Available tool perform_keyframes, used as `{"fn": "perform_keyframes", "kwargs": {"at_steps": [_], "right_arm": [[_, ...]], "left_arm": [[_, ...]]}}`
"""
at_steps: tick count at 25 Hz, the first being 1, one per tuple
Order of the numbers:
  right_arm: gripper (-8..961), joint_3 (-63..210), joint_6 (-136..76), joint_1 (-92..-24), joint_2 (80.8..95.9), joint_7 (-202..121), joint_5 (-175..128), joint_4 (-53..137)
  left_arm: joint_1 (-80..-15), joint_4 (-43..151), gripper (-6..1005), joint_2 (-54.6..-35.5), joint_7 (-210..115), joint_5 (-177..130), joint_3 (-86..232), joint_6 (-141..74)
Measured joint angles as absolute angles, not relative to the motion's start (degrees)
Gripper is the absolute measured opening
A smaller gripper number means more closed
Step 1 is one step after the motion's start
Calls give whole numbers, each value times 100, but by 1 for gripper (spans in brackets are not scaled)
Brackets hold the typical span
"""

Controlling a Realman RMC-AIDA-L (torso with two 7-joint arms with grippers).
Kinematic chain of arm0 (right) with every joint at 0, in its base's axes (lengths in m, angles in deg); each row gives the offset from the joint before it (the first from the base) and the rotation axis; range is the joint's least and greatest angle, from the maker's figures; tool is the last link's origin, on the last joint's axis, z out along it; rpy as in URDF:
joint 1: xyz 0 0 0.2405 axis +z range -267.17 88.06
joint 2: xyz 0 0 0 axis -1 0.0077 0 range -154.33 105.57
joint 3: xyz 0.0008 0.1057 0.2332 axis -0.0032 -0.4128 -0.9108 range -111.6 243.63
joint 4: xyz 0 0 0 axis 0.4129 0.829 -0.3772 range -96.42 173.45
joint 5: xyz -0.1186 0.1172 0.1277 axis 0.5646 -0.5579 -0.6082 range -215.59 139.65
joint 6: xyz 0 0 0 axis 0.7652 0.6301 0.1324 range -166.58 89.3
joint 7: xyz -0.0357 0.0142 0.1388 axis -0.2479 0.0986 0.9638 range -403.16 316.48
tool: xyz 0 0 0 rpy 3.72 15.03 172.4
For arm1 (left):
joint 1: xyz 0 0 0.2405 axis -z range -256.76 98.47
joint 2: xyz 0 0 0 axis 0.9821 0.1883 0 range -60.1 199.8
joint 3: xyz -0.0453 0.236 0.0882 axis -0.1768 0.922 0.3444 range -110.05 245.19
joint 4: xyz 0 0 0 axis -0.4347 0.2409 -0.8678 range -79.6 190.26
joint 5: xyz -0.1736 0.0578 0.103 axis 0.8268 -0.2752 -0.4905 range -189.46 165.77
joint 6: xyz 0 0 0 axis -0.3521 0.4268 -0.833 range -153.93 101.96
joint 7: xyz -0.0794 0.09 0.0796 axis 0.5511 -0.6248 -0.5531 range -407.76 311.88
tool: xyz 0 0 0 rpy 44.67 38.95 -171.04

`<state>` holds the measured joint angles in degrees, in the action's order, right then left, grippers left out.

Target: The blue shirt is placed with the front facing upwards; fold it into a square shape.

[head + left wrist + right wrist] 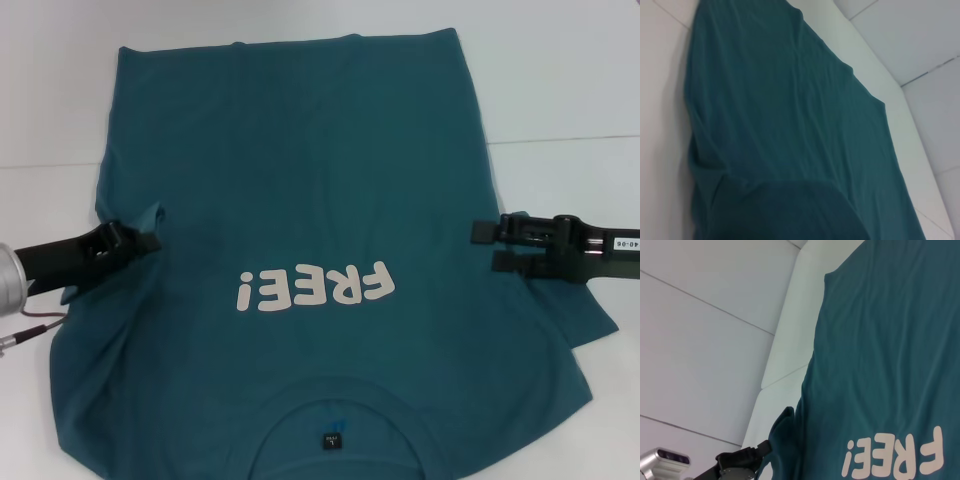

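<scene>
White counter (560, 90) is covered by the blue shirt (300, 190), laid front up, long axis running away from the robot, collar nearest. Its left sleeve is pinched by the left pincer (150, 238); the right pincer (490, 247) is spread at the right edge.

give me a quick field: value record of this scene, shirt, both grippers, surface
shirt: blue shirt spread flat, front up, white FREE! lettering showing, collar toward the robot
neck label: small black label inside the collar
fold state: not yet folded into a square
left gripper: left gripper at the shirt's left edge, fabric bunched up at its tip
right gripper: right gripper at the shirt's right edge, fingers apart
surface: white table
</scene>
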<state>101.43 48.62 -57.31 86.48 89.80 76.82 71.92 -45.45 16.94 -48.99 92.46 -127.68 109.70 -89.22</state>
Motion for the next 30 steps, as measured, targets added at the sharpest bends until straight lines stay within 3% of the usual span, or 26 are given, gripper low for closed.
{"fn": "perform_keyframes", "kwargs": {"at_steps": [7, 13, 18, 21, 26, 30], "right_arm": [[914, 10143, 4815, -5784, 8629, 8972, 7682, 7191], [914, 10143, 4811, -5791, 8626, 8972, 7681, 7191], [914, 10143, 4810, -5777, 8627, 8974, 7681, 7191], [914, 10143, 4811, -5774, 8627, 8981, 7681, 7191], [914, 10135, 4811, -5764, 8623, 8981, 7683, 7191], [914, 10134, 4811, -5758, 8622, 8985, 7693, 7189]], "left_arm": [[-4389, 1832, -2, -4886, 9265, -12767, 11161, -8985], [-4449, 1835, 151, -4856, 9265, -12732, 11157, -9070], [-4538, 1739, 367, -4836, 9262, -12707, 11104, -9192], [-4657, 1530, 608, -4835, 9147, -12694, 10947, -9412], [-4901, 1383, 766, -4717, 8895, -12689, 10662, -9612], [-5129, 1392, 766, -4664, 8901, -12689, 10578, -9512]]}}
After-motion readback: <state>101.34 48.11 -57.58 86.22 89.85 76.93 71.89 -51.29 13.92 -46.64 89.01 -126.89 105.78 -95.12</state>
